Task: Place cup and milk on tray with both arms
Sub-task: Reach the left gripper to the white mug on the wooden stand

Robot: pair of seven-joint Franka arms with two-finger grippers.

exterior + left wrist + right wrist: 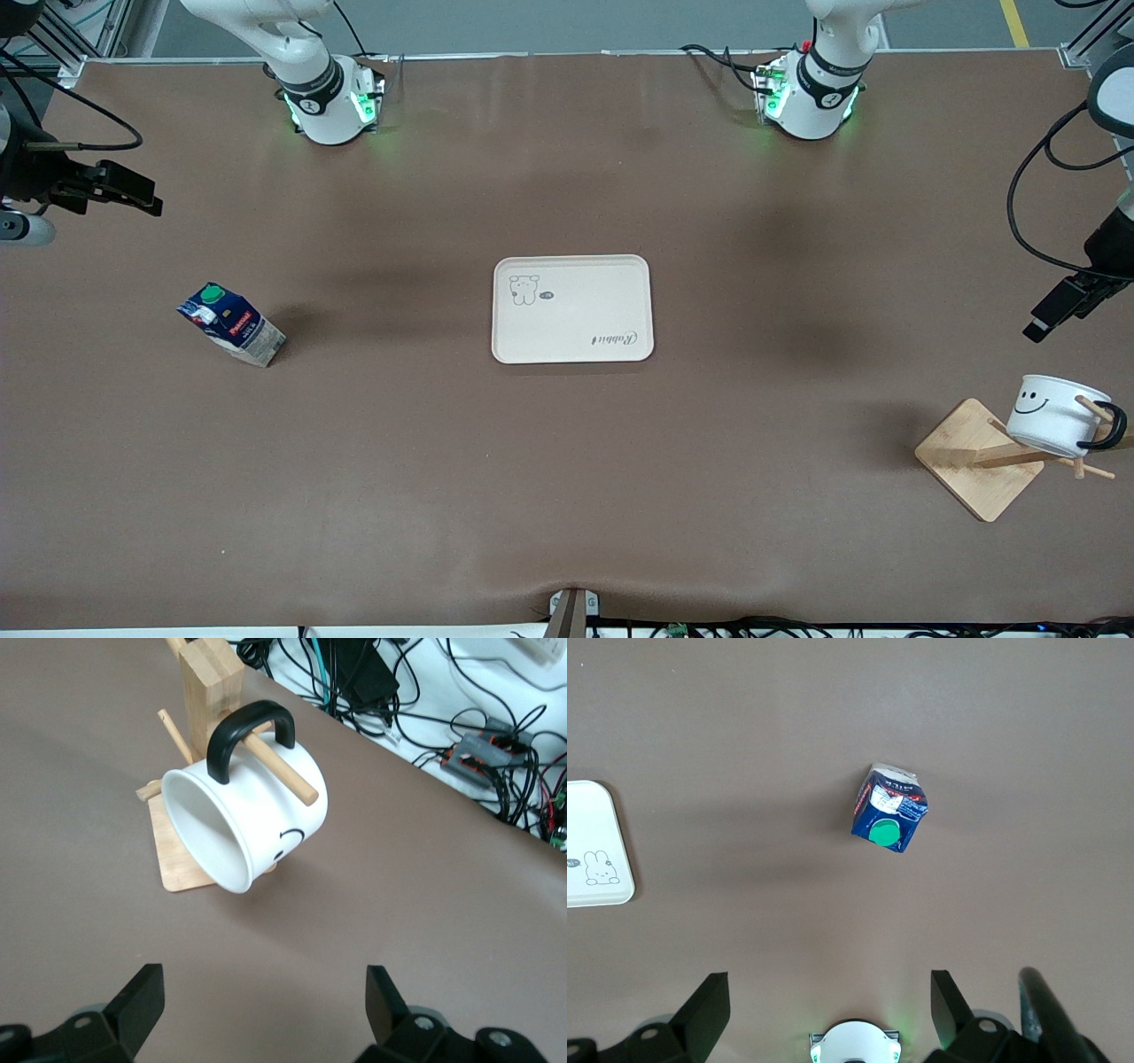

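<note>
The cream tray [576,315] lies flat at the middle of the table; its corner shows in the right wrist view [585,819]. The milk [232,324] stands on the table toward the right arm's end, and its green cap faces the right wrist view [888,811]. The cup [1059,416] hangs by its black handle on a peg of a wooden rack toward the left arm's end, mouth tilted sideways [266,815]. My left gripper [1050,319] [263,988] is open and empty above the table beside the cup. My right gripper [142,197] [830,992] is open and empty, high above the table near the milk.
The wooden rack has a square base [974,461] and an upright post [208,682] with several pegs. Cables and electronics [478,749] lie past the table edge by the rack. The right arm's green-lit base [855,1043] shows in the right wrist view.
</note>
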